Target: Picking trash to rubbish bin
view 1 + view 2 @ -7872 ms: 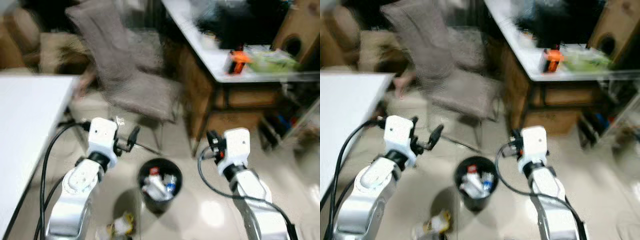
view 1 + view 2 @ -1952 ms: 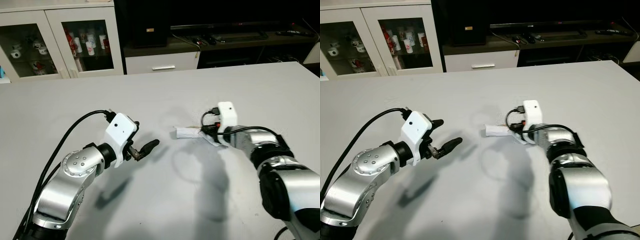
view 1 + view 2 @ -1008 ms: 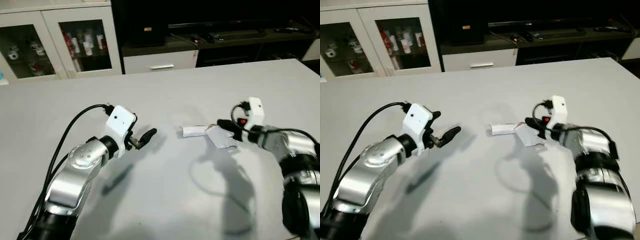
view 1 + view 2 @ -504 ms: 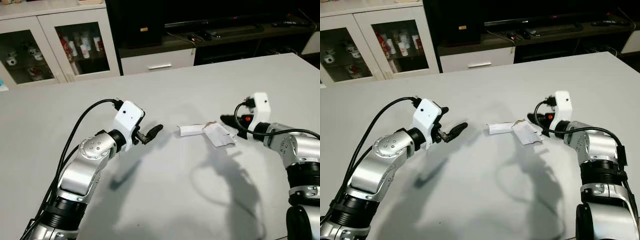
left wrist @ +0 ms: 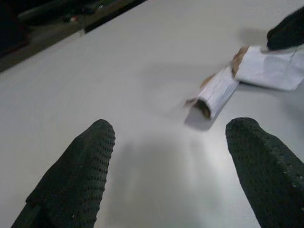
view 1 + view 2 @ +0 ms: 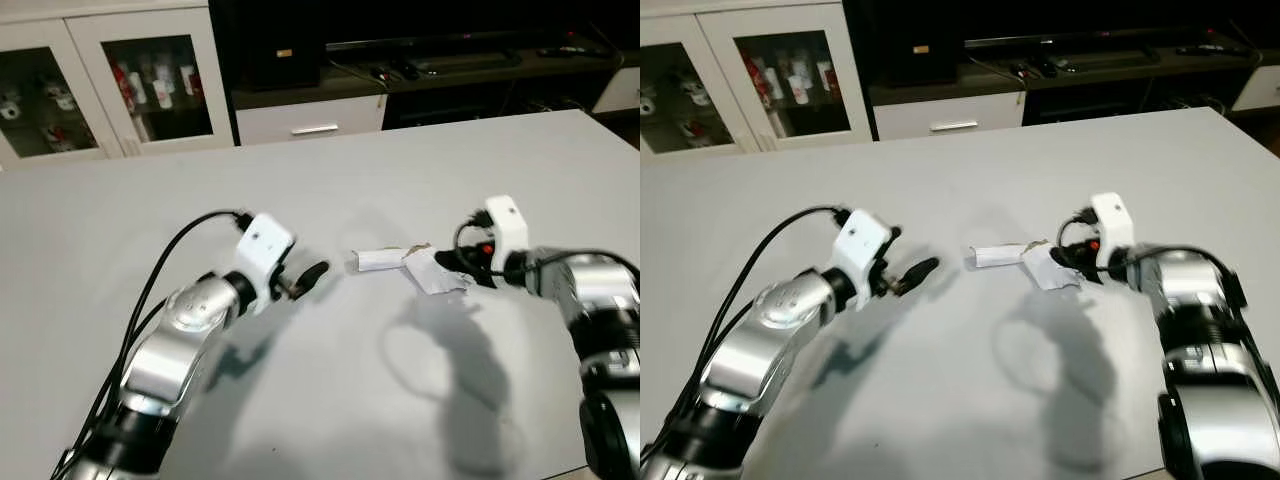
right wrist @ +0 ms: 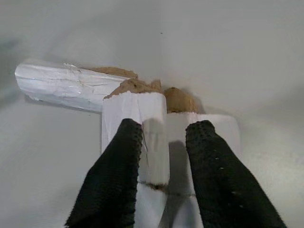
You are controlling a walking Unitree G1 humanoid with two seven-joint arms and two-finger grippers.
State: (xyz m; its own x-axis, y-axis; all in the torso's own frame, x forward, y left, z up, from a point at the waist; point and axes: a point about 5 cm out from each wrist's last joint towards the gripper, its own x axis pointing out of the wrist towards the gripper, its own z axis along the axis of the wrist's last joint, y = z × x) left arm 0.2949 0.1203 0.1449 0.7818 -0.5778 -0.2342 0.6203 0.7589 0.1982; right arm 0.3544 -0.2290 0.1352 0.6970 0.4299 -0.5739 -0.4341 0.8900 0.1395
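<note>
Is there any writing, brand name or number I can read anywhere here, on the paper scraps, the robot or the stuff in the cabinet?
None can be read.
Torn paper: white and brown, no print visible.
Cups in the glass cabinet: coloured markings, too small and blurred to read.
White block behind the right tool: only a red light, no readable label.

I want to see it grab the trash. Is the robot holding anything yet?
Not clearly. The right gripper straddles a fold of the torn paper on the table, fingers apart. The left gripper is open, empty.
</note>
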